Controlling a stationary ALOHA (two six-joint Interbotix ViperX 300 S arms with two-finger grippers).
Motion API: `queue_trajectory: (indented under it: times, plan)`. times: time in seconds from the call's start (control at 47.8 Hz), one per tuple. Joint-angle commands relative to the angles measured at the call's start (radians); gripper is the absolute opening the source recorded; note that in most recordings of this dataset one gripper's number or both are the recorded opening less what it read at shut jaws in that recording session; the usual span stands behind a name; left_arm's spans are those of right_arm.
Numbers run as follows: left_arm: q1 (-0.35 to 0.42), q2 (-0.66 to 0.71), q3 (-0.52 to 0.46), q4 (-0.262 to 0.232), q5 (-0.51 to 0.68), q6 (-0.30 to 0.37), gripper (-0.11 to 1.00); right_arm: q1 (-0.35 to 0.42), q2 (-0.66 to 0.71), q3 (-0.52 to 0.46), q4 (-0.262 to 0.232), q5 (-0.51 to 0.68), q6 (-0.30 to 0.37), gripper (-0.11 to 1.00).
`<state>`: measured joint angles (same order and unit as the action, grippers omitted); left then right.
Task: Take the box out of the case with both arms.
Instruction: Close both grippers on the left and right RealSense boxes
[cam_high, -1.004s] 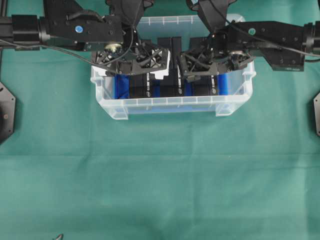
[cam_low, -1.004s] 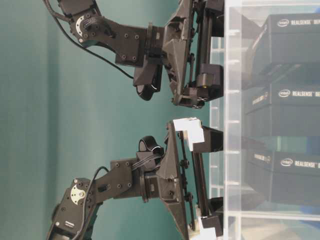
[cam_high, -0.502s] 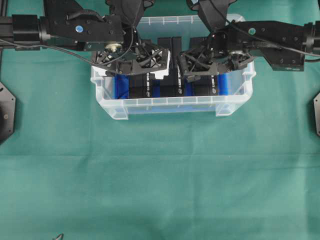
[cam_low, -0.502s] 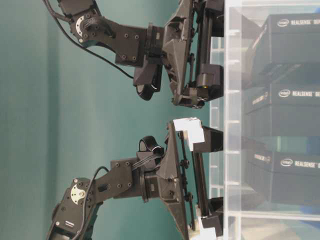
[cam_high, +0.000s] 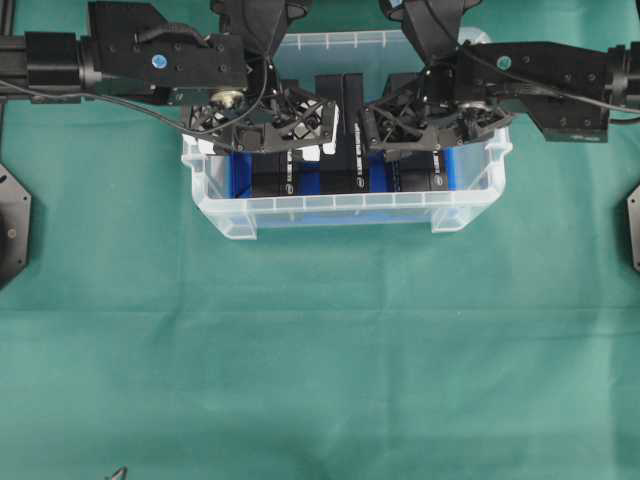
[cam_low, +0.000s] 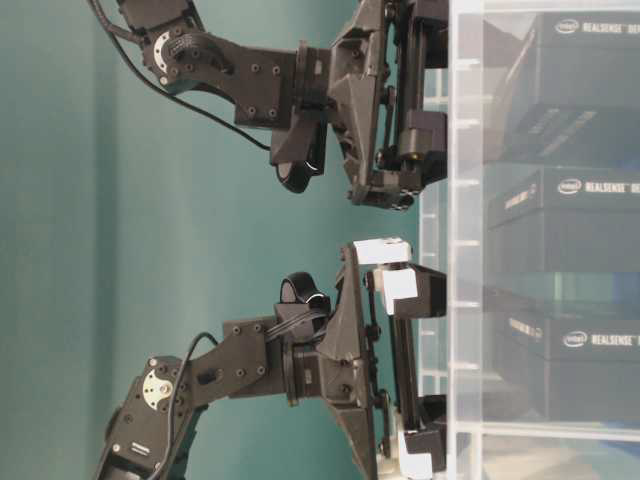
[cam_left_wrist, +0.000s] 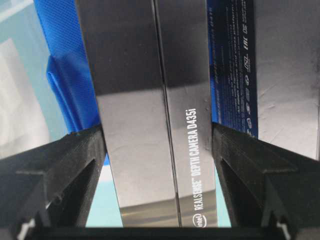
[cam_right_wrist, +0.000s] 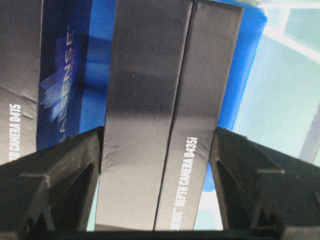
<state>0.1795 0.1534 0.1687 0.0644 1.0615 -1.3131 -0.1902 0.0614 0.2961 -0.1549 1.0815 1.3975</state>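
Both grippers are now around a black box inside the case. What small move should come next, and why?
Probably lift both straight up together. The left gripper and right gripper each have fingers pressed against the sides of a black box, both low inside the case, whose walls block any sideways move.

boxes (cam_high: 345, 165) in case (cam_high: 340, 212) | left hand (cam_high: 268, 140) over left box | right hand (cam_high: 428, 135) over right

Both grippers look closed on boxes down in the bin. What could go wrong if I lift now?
1. The left gripper and right gripper each pinch a separate black box, not one shared box.
2. Glossy sides may slip.
3. Neighbouring boxes stand close and may drag against the bin.
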Motion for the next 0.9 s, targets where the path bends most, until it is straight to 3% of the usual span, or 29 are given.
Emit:
queue_trajectory:
  times: [0.0,0.878]
  plan:
    - [-0.006,-0.023,-0.011,-0.002,-0.003,0.002,0.64,0.0,-0.011,0.0,-0.002,0.014,-0.002,0.67]
    - [-0.009,-0.063,-0.015,-0.003,0.011,0.002,0.64,0.0,-0.026,-0.038,-0.002,0.028,0.0,0.67]
